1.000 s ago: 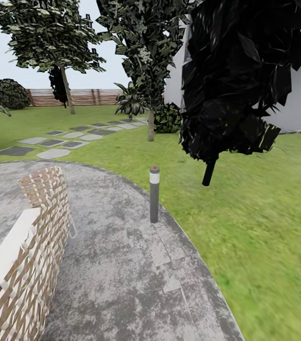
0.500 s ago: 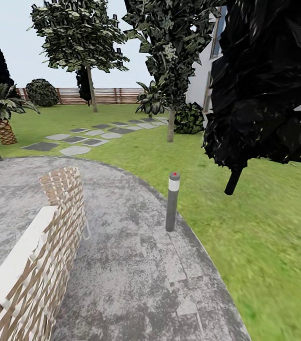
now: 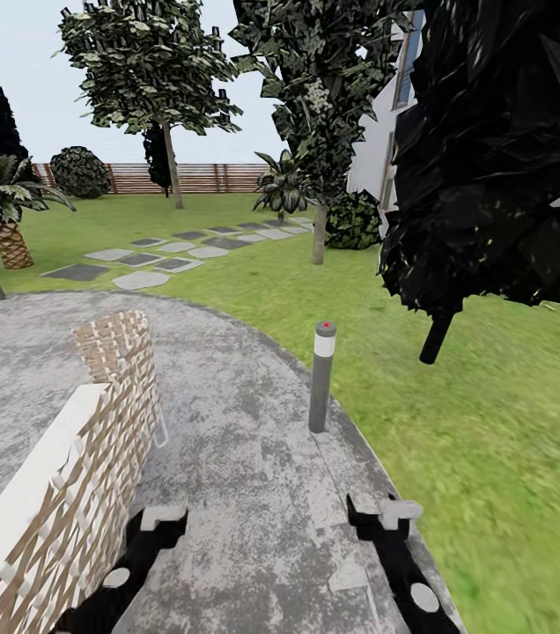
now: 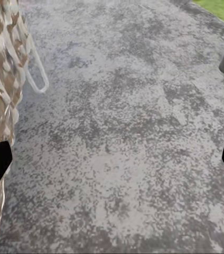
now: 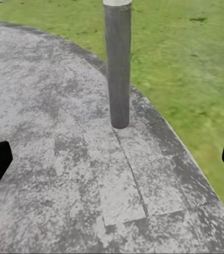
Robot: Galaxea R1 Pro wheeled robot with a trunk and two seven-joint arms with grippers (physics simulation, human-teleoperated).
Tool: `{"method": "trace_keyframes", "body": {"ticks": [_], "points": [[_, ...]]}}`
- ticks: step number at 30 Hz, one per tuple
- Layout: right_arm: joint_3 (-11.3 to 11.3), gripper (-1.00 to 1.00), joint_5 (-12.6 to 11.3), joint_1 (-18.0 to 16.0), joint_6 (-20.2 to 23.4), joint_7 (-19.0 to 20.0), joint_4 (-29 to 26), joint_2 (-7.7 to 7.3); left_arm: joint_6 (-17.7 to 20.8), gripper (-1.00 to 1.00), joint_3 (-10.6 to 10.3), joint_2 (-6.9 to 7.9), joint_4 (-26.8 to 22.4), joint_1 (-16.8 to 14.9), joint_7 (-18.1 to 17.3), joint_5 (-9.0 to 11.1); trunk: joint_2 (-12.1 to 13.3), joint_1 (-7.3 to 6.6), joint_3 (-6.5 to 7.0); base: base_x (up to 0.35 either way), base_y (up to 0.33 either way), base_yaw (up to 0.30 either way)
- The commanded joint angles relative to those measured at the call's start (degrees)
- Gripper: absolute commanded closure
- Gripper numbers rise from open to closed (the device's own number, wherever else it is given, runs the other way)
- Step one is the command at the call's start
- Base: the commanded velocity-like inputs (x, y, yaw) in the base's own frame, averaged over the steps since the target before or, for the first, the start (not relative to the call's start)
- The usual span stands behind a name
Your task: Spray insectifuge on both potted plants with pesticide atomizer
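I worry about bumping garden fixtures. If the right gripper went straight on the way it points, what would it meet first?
Probably the grey bollard lamp, upright at the patio's edge, dead ahead of the open right gripper; depth is unclear.

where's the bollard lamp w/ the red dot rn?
Head view: the bollard lamp stands upright at the patio's curved edge beside the lawn, ahead of the right gripper; the right wrist view shows its grey post straight ahead.

Mottled grey patio (image 3: 227,458), green lawn (image 3: 491,423), tan woven chair (image 3: 95,440).
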Motion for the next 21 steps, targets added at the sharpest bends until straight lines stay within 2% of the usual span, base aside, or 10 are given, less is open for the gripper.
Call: {"method": "trace_keyframes", "body": {"ticks": [1,2,4,5,6,7,9,12,17,21], "points": [[0.00,-1.00,-0.03,-3.07,1.37,-0.04,-0.02,0.78,2.53,-1.00,-0.07,-0.11,-0.10,-1.87,-0.07,-0.10,-0.03,0.00,-0.08,0.000,0.000,0.000],[0.00,-1.00,-0.02,-4.48,2.24,-0.04,-0.04,1.17,3.84,-1.00,-0.10,-0.18,-0.20,-2.72,-0.15,-0.14,-0.03,0.00,-0.08,0.000,0.000,0.000],[0.00,-1.00,-0.06,-9.82,6.22,-0.05,-0.05,2.80,8.15,-1.00,-0.16,-0.41,-0.53,-5.97,-0.48,-0.25,-0.03,0.00,-0.08,0.000,0.000,0.000],[0.03,-1.00,-0.05,-13.54,9.06,-0.05,-0.05,4.23,10.12,-1.00,-0.18,-0.41,-0.68,-8.39,-0.61,-0.22,-0.03,0.00,-0.08,0.000,0.000,0.000],[0.04,-1.00,-0.04,-14.74,9.85,-0.05,-0.05,4.72,10.58,-1.00,-0.18,-0.36,-0.69,-9.18,-0.63,-0.21,-0.03,0.00,-0.08,0.000,0.000,0.000],[0.11,-1.00,-0.02,-18.16,11.60,-0.05,-0.09,6.05,11.54,-1.00,-0.19,-0.12,-0.65,-11.50,-0.69,-0.18,-0.03,0.00,-0.08,0.000,0.000,0.000],[0.14,-1.00,-0.06,-21.21,12.58,-0.05,-0.07,6.91,12.06,-1.00,-0.20,0.04,-0.39,-13.59,-0.82,-0.16,-0.03,0.00,-0.08,0.000,0.000,0.000],[0.17,-1.00,-0.25,-25.00,13.30,0.01,-0.01,6.92,13.01,-1.00,-0.20,0.21,-0.10,-16.19,-1.42,-0.19,-0.03,0.00,-0.08,0.000,0.000,0.000],[0.22,-1.00,-0.50,-27.12,13.45,0.43,2.03,6.92,17.88,-1.00,-0.31,0.09,-0.61,-17.92,-4.99,-0.56,-0.03,0.00,-0.08,0.000,0.000,0.000],[0.64,-1.00,-0.56,-27.39,13.47,0.59,3.20,6.92,16.94,-1.00,-0.16,0.29,-0.94,-17.67,-6.65,-0.47,-0.03,0.00,-0.08,0.000,0.000,0.000]]}}
